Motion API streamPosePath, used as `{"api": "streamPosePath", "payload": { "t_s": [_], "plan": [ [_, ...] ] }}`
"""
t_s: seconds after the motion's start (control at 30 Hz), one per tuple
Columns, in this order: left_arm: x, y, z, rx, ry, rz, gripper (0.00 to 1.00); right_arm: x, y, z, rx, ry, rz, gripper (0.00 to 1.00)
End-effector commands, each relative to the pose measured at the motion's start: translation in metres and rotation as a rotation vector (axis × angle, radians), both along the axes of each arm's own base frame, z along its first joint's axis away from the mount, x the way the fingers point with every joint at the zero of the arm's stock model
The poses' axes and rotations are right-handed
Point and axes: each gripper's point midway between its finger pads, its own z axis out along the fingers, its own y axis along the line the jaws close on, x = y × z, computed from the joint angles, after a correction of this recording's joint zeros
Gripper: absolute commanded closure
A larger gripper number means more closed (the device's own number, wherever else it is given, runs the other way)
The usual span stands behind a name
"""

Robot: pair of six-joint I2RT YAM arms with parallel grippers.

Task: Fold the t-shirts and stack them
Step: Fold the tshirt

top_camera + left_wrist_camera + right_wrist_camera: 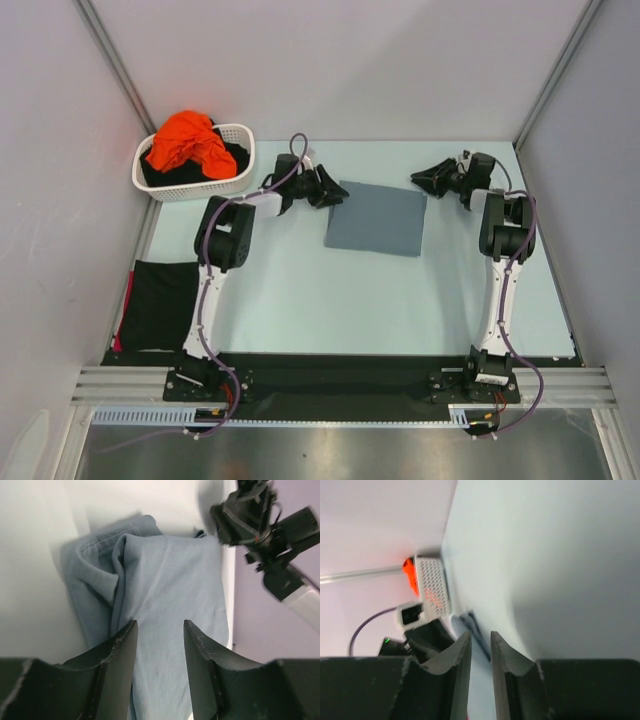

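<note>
A folded grey-blue t-shirt [376, 218] lies flat on the pale table at the back middle. My left gripper [335, 190] is at the shirt's far left corner, jaws open, nothing held. In the left wrist view the shirt [165, 570] lies under and beyond the open gripper [160, 630]. My right gripper [425, 178] hovers just off the shirt's far right corner. In the right wrist view this gripper [480, 640] has its jaws a narrow gap apart with nothing between them. A folded black t-shirt [160, 303] lies at the near left.
A white basket [190, 190] at the back left holds an orange garment [188, 140] and dark clothes; it also shows in the right wrist view [432, 585]. Grey walls close in the table on three sides. The right arm [260, 525] shows in the left wrist view.
</note>
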Motion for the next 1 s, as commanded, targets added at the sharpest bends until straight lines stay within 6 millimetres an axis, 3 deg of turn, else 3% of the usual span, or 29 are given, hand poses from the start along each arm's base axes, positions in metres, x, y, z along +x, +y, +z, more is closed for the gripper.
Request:
{"api": "streamPosePath", "payload": {
  "t_s": [0.0, 0.07, 0.1, 0.13, 0.17, 0.27, 0.3, 0.33, 0.37, 0.4, 0.43, 0.47, 0.53, 0.57, 0.63, 0.67, 0.73, 0.83, 0.97],
  "plan": [
    [0.0, 0.008, 0.041, 0.094, -0.113, -0.031, 0.52, 0.019, -0.025, 0.002, -0.162, 0.043, -0.018, 0.72],
    [0.002, 0.013, 0.07, 0.144, -0.195, -0.033, 0.5, 0.022, -0.036, 0.001, -0.237, 0.072, -0.011, 0.72],
    [0.001, 0.014, 0.077, 0.174, -0.209, -0.037, 0.49, 0.031, -0.04, 0.024, -0.268, 0.04, -0.014, 0.72],
    [0.002, 0.018, 0.087, 0.22, -0.208, -0.028, 0.47, 0.019, -0.042, 0.02, -0.282, 0.124, -0.009, 0.7],
    [0.001, 0.02, 0.104, 0.246, -0.259, -0.041, 0.46, 0.017, -0.043, 0.041, -0.302, 0.1, -0.007, 0.69],
    [-0.008, 0.024, 0.124, 0.274, -0.269, -0.045, 0.44, -0.007, -0.042, 0.061, -0.358, 0.112, 0.004, 0.64],
    [-0.013, 0.024, 0.14, 0.262, -0.286, -0.045, 0.44, -0.015, -0.039, 0.097, -0.377, 0.044, 0.0, 0.64],
    [-0.022, 0.02, 0.138, 0.254, -0.269, -0.053, 0.44, -0.035, -0.031, 0.107, -0.379, 0.05, 0.012, 0.61],
    [-0.027, 0.017, 0.139, 0.245, -0.265, -0.058, 0.44, -0.044, -0.03, 0.088, -0.376, 0.092, 0.021, 0.6],
    [-0.036, 0.013, 0.149, 0.221, -0.272, -0.067, 0.44, -0.052, -0.018, 0.12, -0.381, 0.012, 0.032, 0.58],
    [-0.043, 0.001, 0.153, 0.19, -0.29, -0.085, 0.45, -0.074, -0.007, 0.102, -0.355, 0.059, 0.074, 0.57],
    [-0.057, -0.004, 0.141, 0.165, -0.232, -0.097, 0.45, -0.084, 0.001, 0.107, -0.35, 0.049, 0.095, 0.56],
    [-0.073, -0.023, 0.145, 0.106, -0.25, -0.129, 0.46, -0.104, 0.021, 0.119, -0.316, 0.012, 0.138, 0.55],
    [-0.085, -0.027, 0.129, 0.089, -0.178, -0.134, 0.46, -0.124, 0.03, 0.098, -0.277, 0.067, 0.161, 0.55],
    [-0.095, -0.047, 0.126, 0.015, -0.194, -0.168, 0.46, -0.133, 0.047, 0.104, -0.223, -0.005, 0.204, 0.57],
    [-0.101, -0.05, 0.114, -0.001, -0.141, -0.166, 0.46, -0.145, 0.052, 0.089, -0.191, 0.042, 0.21, 0.59],
    [-0.104, -0.057, 0.102, -0.028, -0.128, -0.18, 0.47, -0.152, 0.066, 0.08, -0.15, 0.032, 0.25, 0.65],
    [-0.1, -0.055, 0.067, -0.02, -0.059, -0.154, 0.48, -0.157, 0.074, 0.052, -0.151, 0.059, 0.296, 0.72],
    [-0.094, -0.035, 0.023, 0.036, -0.003, -0.104, 0.49, -0.172, 0.057, 0.004, -0.18, 0.166, 0.275, 0.77]
  ]
}}
